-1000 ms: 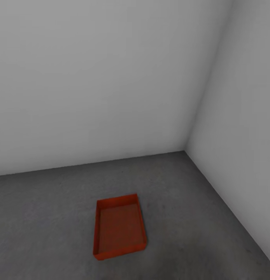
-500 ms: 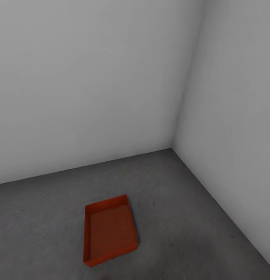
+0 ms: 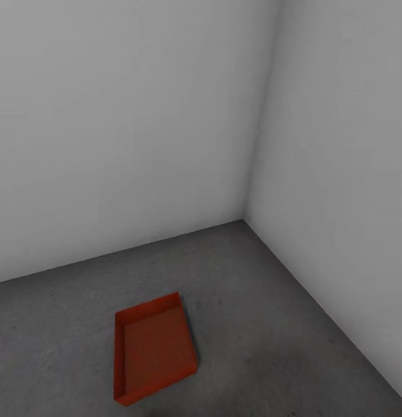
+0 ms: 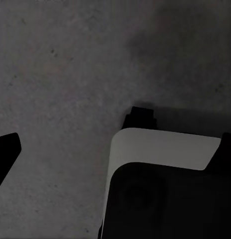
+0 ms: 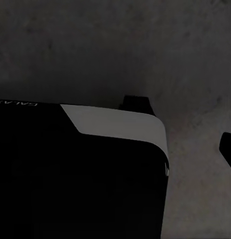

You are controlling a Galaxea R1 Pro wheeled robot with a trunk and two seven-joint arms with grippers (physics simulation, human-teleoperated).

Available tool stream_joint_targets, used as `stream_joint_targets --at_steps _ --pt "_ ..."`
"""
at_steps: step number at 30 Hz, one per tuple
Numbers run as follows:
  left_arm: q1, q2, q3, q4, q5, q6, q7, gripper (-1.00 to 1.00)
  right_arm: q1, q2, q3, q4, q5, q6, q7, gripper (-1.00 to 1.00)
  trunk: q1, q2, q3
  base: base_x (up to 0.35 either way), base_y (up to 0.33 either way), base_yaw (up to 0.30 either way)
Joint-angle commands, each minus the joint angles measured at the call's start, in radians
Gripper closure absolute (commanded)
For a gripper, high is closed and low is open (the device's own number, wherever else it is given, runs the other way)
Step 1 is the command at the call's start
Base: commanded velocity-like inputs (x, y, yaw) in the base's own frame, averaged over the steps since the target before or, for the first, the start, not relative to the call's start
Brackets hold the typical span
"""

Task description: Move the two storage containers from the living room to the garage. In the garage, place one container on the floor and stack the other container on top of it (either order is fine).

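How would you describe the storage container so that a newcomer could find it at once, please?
Start at the corner where the two pale grey walls meet. On the dark concrete floor in front of it lies the storage container, a shallow, open-top rectangular tray. Its orange-red colour is the sole bright thing there.

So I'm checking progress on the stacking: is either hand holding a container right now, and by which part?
Nothing shows as held. One storage container lies alone on the floor, with no hand on it.
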Motion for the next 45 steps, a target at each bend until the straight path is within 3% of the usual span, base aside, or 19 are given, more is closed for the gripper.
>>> stream_joint_targets --at_steps 1,12,45 --pt "0.000 0.000 0.000 0.000 0.011 0.003 0.003 -1.00 0.000 0.001 0.009 0.001 -0.009 -0.001 -0.003 -1.00 0.000 0.000 -0.001 0.000 0.000 -0.013" --pt "0.000 0.000 0.000 0.000 0.011 0.002 0.003 -1.00 0.000 0.002 0.009 0.001 -0.009 -0.006 0.003 -1.00 0.000 0.000 -0.001 0.000 0.000 -0.017" --pt "0.000 0.000 0.000 0.000 0.011 0.002 0.003 -1.00 0.000 0.004 0.009 0.001 -0.009 0.002 0.007 -1.00 0.000 0.000 -0.001 0.000 0.000 -0.242"
